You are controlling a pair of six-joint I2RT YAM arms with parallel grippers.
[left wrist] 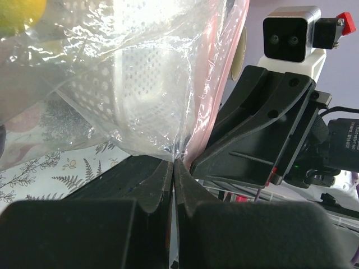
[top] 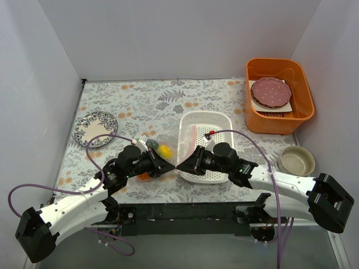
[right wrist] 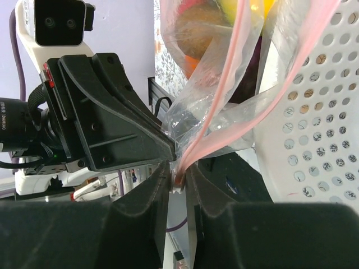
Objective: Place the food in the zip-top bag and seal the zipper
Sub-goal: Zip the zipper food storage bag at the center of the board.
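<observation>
The clear zip-top bag point(top: 159, 147) lies between my two grippers, just left of the white basket point(top: 221, 120). Inside it are the yellow lemon point(top: 164, 150) and an orange ball point(top: 144, 176). In the right wrist view a brown kiwi point(right wrist: 193, 33) also shows through the plastic. My left gripper point(left wrist: 175, 162) is shut on the bag's corner beside the pink zipper point(left wrist: 216, 73). My right gripper point(right wrist: 179, 178) faces it tip to tip. Its jaws pinch the end of the zipper point(right wrist: 224, 89), where a small white slider sits between the pads.
An orange bin point(top: 279, 115) holding plates stands at the back right. A beige bowl point(top: 297, 161) sits near the right arm, and a patterned plate point(top: 96, 127) lies at the left. The white basket's perforated wall point(right wrist: 314, 140) is close beside my right gripper.
</observation>
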